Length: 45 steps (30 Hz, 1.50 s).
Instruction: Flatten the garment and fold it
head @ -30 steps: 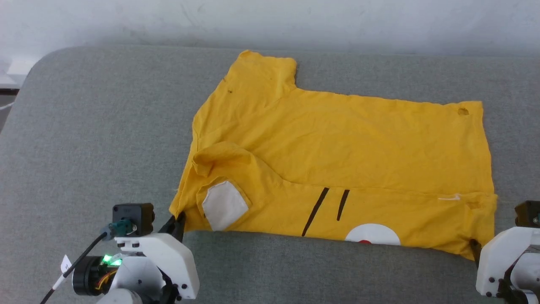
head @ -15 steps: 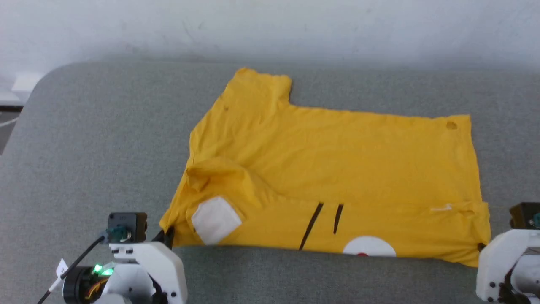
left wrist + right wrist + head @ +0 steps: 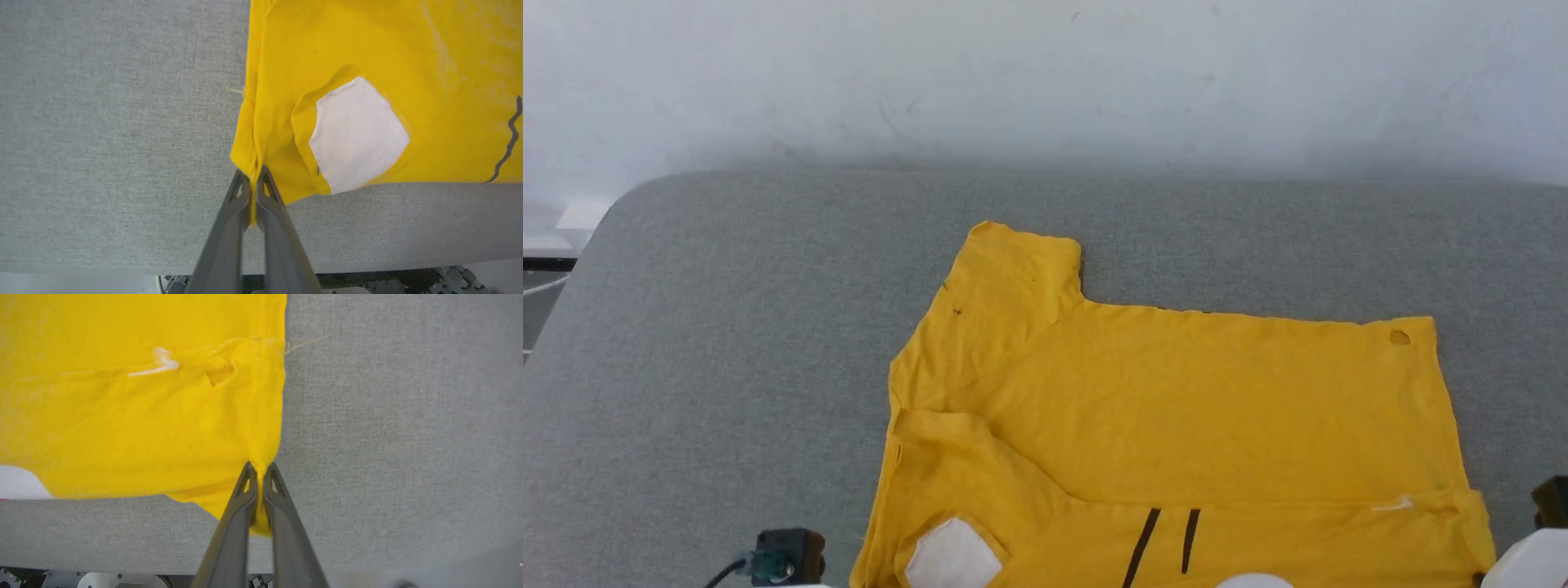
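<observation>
One yellow shirt (image 3: 1176, 408) lies sideways on the grey surface (image 3: 727, 327), neck end toward our left, hem toward our right, near edge close to the surface's front rim. Both sets of jaws are clenched on it. The left jaws pinch the near-left corner, w/ yellow cloth squeezed between the two dark fingers (image 3: 226, 237). The right jaws pinch the near hem corner the same way, fingers (image 3: 282, 526) tight on a tuck of fabric.

Why held so, as we judge it: one grip at each end of the near edge keeps that edge straight, so the cloth can be drawn taut or carried over as one line w/o bunching. A near strip is turned over, print side up; the rest shows plain yellow.

Count:
- 1 shirt
- 2 sleeves: far sleeve (image 3: 1013, 269) flat, near sleeve (image 3: 931, 490) folded in
- 1 white patch (image 3: 359, 134) on the near sleeve
- 2 black stripes (image 3: 1168, 543)
- 1 small dark mark (image 3: 1399, 336) at the far hem corner, hole or stain, can't tell
- 1 pale thread-like bit (image 3: 157, 361) near the right grip

There are rumples around the near sleeve, so flattening prob. isn't finished.
</observation>
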{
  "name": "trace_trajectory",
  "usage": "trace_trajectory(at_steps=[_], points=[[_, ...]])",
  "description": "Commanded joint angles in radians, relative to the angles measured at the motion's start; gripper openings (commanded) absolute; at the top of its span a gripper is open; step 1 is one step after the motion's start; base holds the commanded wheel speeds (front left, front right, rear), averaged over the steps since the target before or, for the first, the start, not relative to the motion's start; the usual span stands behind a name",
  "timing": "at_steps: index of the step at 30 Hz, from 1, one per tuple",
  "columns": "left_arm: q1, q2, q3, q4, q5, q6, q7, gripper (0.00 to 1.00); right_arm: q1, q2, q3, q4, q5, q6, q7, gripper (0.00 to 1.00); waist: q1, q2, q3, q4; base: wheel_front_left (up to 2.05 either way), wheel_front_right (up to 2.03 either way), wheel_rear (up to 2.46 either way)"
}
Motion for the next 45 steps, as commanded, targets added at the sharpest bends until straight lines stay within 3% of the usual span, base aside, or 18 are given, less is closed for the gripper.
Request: trace_trajectory(at_steps=[1, 5, 6, 7, 8, 13, 17, 23, 26, 30, 34, 40, 45], points=[[0.010, -0.003, -0.006, 0.018, -0.004, -0.005, 0.003, 0.00, 0.013, 0.004, -0.001, 0.007, 0.007, -0.002, -0.008, 0.00, 0.0002, 0.0000, 0.008, 0.004, 0.00, 0.00, 0.00], [0.002, -0.023, -0.017, 0.072, -0.018, -0.036, -0.003, 0.00, 0.015, 0.006, 0.007, 0.058, 0.010, -0.002, -0.030, 0.00, 0.0002, 0.0000, 0.017, 0.007, 0.00, 0.00, 0.00], [-0.005, -0.025, -0.022, 0.088, -0.014, -0.048, -0.007, 0.11, 0.011, 0.003, 0.010, 0.070, 0.008, -0.002, -0.041, 0.00, 0.0002, 0.0000, 0.018, 0.008, 0.00, 0.00, 0.00], [-0.014, -0.026, -0.026, 0.101, -0.008, -0.062, -0.016, 0.98, 0.004, 0.000, 0.014, 0.080, 0.008, -0.002, -0.057, 0.81, 0.0002, 0.0000, 0.017, 0.008, 0.00, 0.00, 0.00], [-0.023, -0.033, -0.020, 0.112, -0.007, -0.070, -0.035, 1.00, -0.003, -0.003, 0.019, 0.090, 0.011, -0.002, -0.073, 1.00, 0.0002, 0.0000, 0.016, 0.009, 0.00, 0.00, 0.00], [-0.058, -0.040, 0.012, 0.124, 0.020, -0.096, -0.132, 1.00, -0.043, -0.018, 0.031, 0.089, 0.026, -0.002, -0.160, 1.00, 0.0002, 0.0000, 0.002, 0.008, 0.00, 0.00, 0.00], [-0.094, -0.062, 0.062, 0.107, 0.046, -0.118, -0.274, 1.00, -0.094, -0.029, 0.041, 0.053, 0.025, -0.002, -0.300, 1.00, 0.0002, 0.0000, -0.013, 0.002, 0.00, 0.00, 0.00], [-0.142, -0.081, 0.087, 0.105, 0.113, -0.194, -0.489, 1.00, -0.140, -0.018, 0.078, -0.003, 0.022, -0.002, -0.551, 1.00, 0.0002, 0.0000, -0.021, -0.016, 0.00, 0.00, 0.00], [-0.160, -0.101, 0.106, 0.113, 0.140, -0.201, -0.571, 1.00, -0.140, -0.020, 0.108, -0.014, 0.017, -0.002, -0.674, 1.00, 0.0002, 0.0000, -0.015, -0.027, 0.00, 0.00, 0.00], [-0.188, -0.125, 0.116, 0.102, 0.191, -0.199, -0.604, 1.00, -0.151, -0.019, 0.132, -0.010, 0.002, -0.002, -0.790, 1.00, 0.0002, 0.0000, 0.018, -0.047, 0.00, 0.00, 0.00], [-0.251, -0.113, 0.100, 0.118, 0.215, -0.217, -0.573, 1.00, -0.174, 0.000, 0.145, -0.015, -0.004, -0.002, -0.832, 1.00, 0.0002, 0.0000, 0.063, -0.073, 0.00, 0.00, 0.00], [-0.437, -0.050, 0.095, 0.165, 0.200, -0.247, -0.338, 1.00, -0.201, 0.038, 0.135, -0.059, -0.006, -0.002, -0.849, 1.00, 0.0002, 0.0000, 0.170, -0.155, 0.00, 0.00, 0.00], [-0.662, 0.010, 0.054, 0.224, 0.191, -0.351, -0.091, 1.00, -0.232, 0.059, 0.192, -0.079, 0.025, -0.002, -0.851, 1.00, 0.0002, 0.0000, 0.262, -0.226, 0.00, 0.00, 0.00]])
